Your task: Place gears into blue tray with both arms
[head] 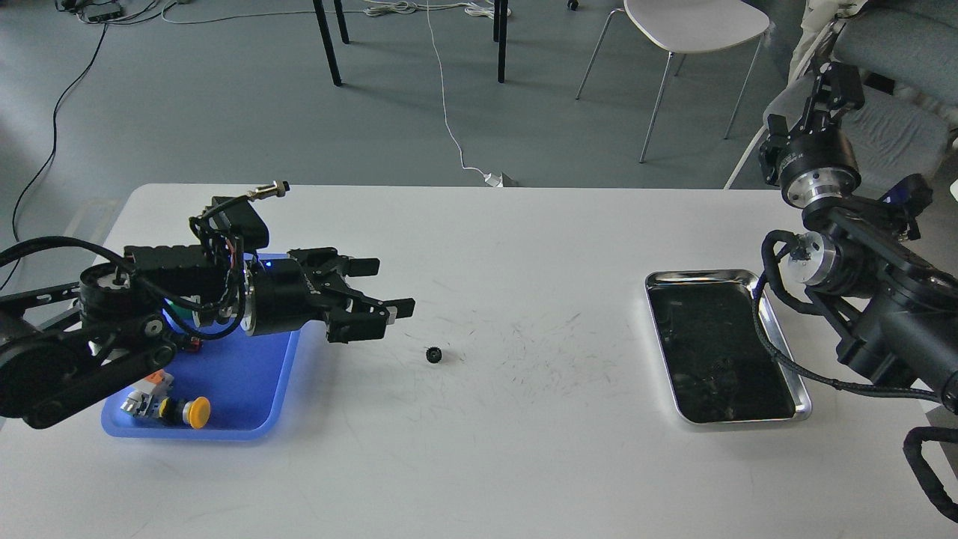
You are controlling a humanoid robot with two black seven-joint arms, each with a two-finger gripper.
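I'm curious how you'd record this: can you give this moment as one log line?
left hand: open, empty, beside gear | gear: on table, loose | blue tray: holds push-buttons | right hand: raised, far from table, state unclear

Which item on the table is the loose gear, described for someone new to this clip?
Start at the white table, between the blue tray on the left and the silver tray on the right. Just right of the open left gripper lies the gear: a tiny black toothed wheel, alone on bare tabletop.
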